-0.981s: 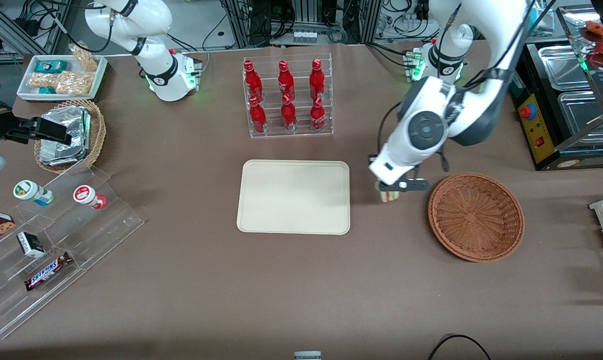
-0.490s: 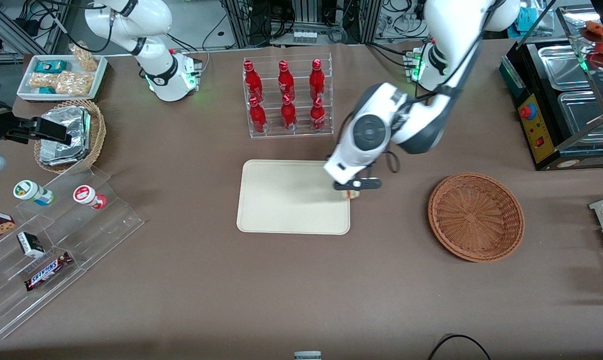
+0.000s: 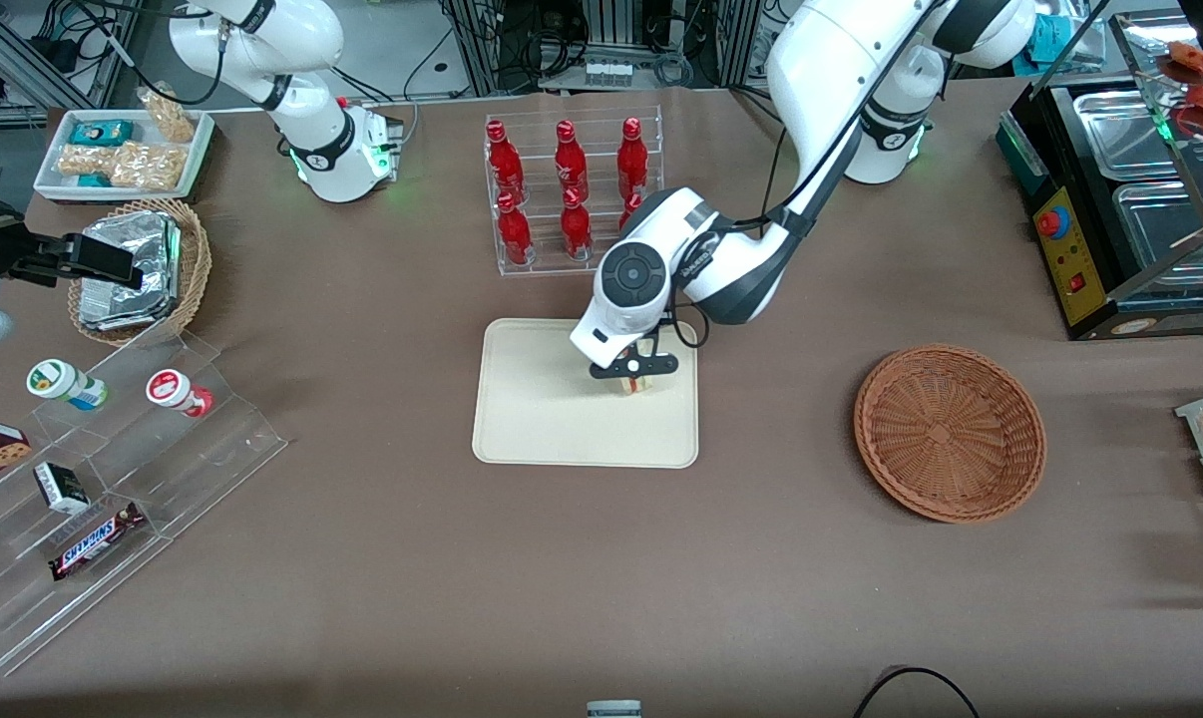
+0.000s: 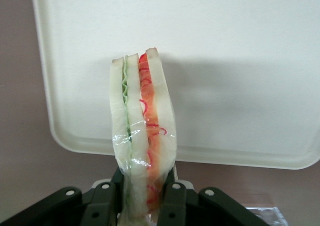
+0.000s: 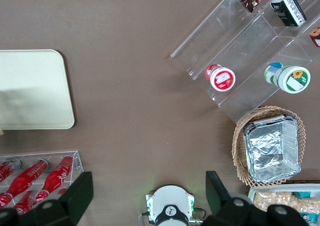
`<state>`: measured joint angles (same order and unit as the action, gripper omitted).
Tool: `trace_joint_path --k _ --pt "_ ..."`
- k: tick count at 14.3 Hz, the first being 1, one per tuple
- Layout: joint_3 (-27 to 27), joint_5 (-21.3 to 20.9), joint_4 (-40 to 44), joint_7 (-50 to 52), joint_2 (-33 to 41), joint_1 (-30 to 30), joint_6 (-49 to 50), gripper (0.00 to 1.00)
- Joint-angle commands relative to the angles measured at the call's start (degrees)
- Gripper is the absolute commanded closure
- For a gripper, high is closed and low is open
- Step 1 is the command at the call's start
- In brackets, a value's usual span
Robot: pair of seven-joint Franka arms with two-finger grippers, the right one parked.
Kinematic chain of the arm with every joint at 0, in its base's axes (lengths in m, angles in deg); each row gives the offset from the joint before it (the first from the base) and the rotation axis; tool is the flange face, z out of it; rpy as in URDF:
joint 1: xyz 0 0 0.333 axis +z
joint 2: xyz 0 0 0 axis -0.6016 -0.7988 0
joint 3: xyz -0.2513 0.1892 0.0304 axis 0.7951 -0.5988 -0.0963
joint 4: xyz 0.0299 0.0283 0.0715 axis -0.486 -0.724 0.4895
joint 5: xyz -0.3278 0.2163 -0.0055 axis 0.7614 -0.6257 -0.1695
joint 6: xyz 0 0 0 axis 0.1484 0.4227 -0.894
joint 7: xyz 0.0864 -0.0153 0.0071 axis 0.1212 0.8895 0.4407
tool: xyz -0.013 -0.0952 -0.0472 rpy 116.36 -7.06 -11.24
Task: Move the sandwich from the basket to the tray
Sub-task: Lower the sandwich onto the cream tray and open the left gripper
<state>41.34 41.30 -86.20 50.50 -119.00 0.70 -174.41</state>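
Observation:
My left gripper (image 3: 635, 374) hangs over the cream-beige tray (image 3: 542, 419), above the part of it nearest the working arm's end. It is shut on the sandwich (image 4: 143, 131), a wrapped wedge of white bread with red and green filling, pinched between both fingers (image 4: 172, 206). From the front only a sliver of the sandwich (image 3: 635, 385) shows under the hand. The sandwich hangs above the tray (image 4: 240, 61), near its rim. The reddish-brown wicker basket (image 3: 949, 432) sits empty toward the working arm's end of the table.
A clear rack of red bottles (image 3: 574, 194) stands just farther from the front camera than the tray, close to the arm's elbow. Toward the parked arm's end are a tan basket of foil packets (image 3: 138, 267), a white snack tray (image 3: 123, 152) and clear tiered shelves (image 3: 113, 479).
The gripper has carried the sandwich from beside the basket, over the tray's rim, to a spot above the tray. It has stayed shut on the sandwich throughout.

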Motion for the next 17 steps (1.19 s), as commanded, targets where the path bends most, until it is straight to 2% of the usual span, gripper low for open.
trace_joint_path --k 1,4,9,10,11,12,13,15,17 --pt "-0.63 0.45 1.68 3.27 -1.95 -1.77 -1.89 0.68" --pt "-0.63 0.45 1.86 3.37 -2.57 -2.21 -2.07 0.65" --pt "-0.63 0.28 2.56 5.81 -4.59 -5.1 -6.62 0.5" --pt "-0.63 -0.07 2.47 6.35 -4.68 -5.46 -7.25 0.44" --pt "-0.63 0.01 2.47 6.44 -4.77 -5.46 -7.34 0.34" --pt "-0.72 0.01 2.56 6.44 -5.11 -5.46 -7.34 0.12" --pt "-0.72 0.01 2.65 6.53 -5.12 -5.46 -7.34 0.05" --pt "-0.81 0.01 2.56 6.62 -4.94 -5.38 -7.34 0.0" --pt "-1.07 0.1 2.56 6.62 -4.59 -5.11 -7.25 0.0"
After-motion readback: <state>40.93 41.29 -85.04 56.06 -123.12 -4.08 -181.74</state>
